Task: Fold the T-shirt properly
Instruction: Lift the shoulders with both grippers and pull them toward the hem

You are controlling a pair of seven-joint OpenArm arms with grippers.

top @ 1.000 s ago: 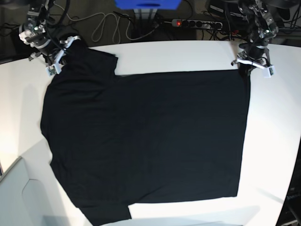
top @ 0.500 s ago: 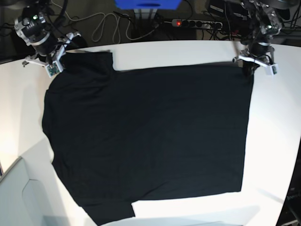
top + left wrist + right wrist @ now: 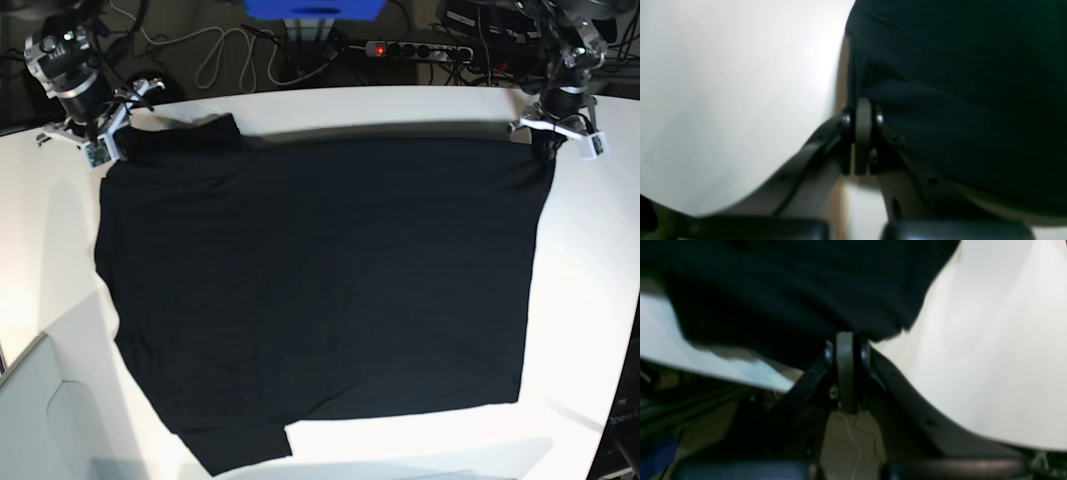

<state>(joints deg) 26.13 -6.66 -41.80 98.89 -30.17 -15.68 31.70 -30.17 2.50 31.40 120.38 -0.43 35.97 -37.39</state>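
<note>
Both hands, left hand and right hand, are clamped on the T-shirt, spread plain-side up across our white table; no fold is made yet.

White table; cables, power strip behind.

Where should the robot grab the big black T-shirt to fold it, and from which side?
Best by its far corners, coming from the back table edge, I think. The large black cloth T-shirt is spread on the white table with its far edge held up, so corner grips lift a whole edge evenly. The left gripper and right gripper already pinch there, jaws shut on cloth.
</note>
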